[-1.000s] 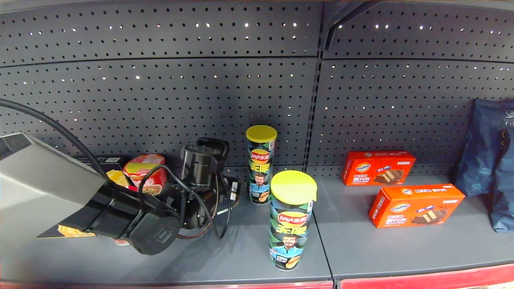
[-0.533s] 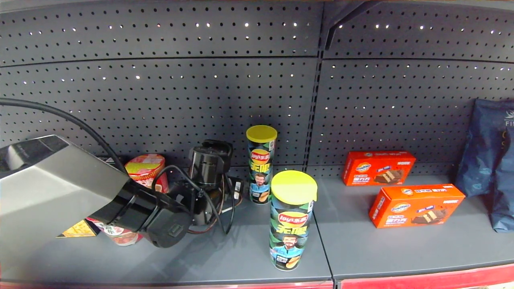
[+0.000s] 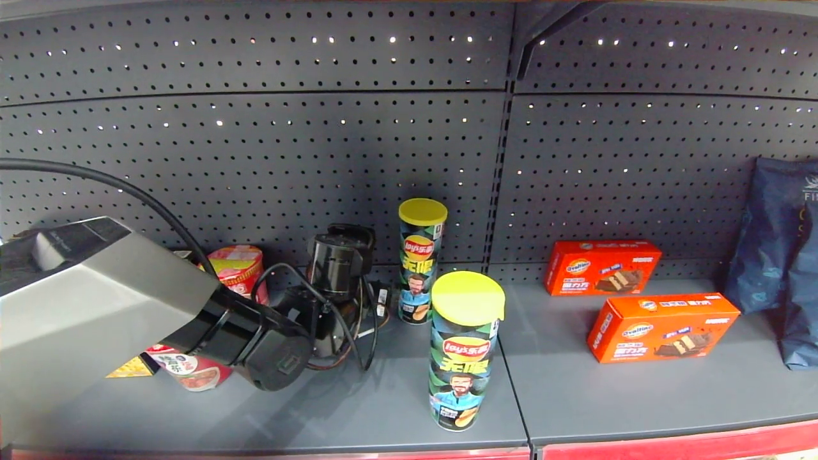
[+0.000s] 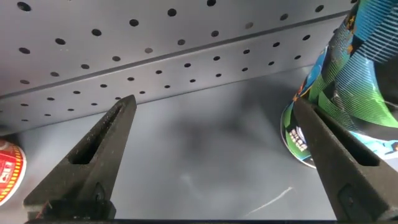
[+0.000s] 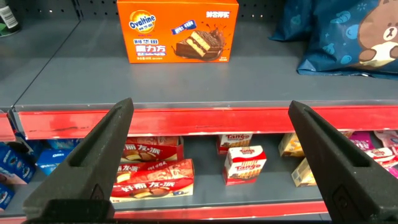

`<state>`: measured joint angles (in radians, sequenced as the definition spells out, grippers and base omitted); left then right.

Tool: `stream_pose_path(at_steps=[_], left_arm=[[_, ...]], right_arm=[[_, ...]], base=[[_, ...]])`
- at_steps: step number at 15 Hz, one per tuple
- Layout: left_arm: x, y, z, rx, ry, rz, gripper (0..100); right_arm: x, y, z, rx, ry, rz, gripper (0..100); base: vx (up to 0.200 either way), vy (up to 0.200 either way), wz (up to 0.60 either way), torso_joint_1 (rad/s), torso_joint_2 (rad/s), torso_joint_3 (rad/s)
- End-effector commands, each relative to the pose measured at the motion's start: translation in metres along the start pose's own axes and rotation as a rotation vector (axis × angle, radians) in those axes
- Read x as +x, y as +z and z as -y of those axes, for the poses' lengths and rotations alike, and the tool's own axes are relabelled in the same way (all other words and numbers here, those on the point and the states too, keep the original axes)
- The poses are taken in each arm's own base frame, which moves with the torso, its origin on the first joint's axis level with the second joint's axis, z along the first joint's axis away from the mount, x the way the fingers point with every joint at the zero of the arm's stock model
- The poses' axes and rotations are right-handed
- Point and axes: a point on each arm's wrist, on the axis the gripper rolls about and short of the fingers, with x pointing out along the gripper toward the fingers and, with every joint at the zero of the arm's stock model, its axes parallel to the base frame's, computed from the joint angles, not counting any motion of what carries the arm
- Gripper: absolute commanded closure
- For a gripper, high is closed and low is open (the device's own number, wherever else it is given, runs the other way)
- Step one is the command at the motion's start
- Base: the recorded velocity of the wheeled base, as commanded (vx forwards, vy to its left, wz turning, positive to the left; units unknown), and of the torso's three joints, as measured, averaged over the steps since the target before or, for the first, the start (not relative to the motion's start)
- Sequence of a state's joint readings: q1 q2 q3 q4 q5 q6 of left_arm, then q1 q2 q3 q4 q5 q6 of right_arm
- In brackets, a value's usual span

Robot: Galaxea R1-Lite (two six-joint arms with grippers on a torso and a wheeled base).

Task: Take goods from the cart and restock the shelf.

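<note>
While left tool (image 4: 212,102) and right tool (image 5: 211,104) gape empty, rear chip can (image 4: 354,74) stands beside left's finger (image 4: 336,162).

We log the front can (image 3: 465,358) near the shelf (image 3: 639,396) edge, with the rear can (image 3: 418,262) behind it. To their right are the near box (image 3: 661,326) and behind it the far box (image 3: 601,266). The bag (image 3: 783,255) is farthest right. Left of the rear can is the left gripper (image 4: 211,124), then the back cup (image 3: 238,271) and the front cup (image 3: 185,367).

near chip can (image 3: 466,358) and far chip can (image 3: 418,268) stand on the shelf (image 3: 639,396), near orange box (image 3: 661,326) and far orange box (image 3: 601,266) to their right.
</note>
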<state>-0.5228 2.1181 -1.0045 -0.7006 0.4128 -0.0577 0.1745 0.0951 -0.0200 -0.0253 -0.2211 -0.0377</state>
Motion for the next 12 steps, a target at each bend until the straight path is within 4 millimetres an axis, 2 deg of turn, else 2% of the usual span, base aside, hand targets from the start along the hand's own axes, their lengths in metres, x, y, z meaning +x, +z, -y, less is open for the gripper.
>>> stream_pose_path(at_steps=[1, 12], left_arm=[[0.0008, -0.0006, 0.0005, 0.0, 0.0, -0.001, 0], [0.0015, -0.0059, 0.0057, 0.013, -0.009, -0.015, 0]], right_arm=[[0.0001, 0.0001, 0.0, -0.001, 0.001, -0.001, 0], [0.0001, 0.0001, 0.0, -0.001, 0.001, -0.001, 0]], base=[[0.0, 0.0, 0.0, 0.0, 0.0, 0.0], [0.0, 0.0, 0.0, 0.0, 0.0, 0.0]])
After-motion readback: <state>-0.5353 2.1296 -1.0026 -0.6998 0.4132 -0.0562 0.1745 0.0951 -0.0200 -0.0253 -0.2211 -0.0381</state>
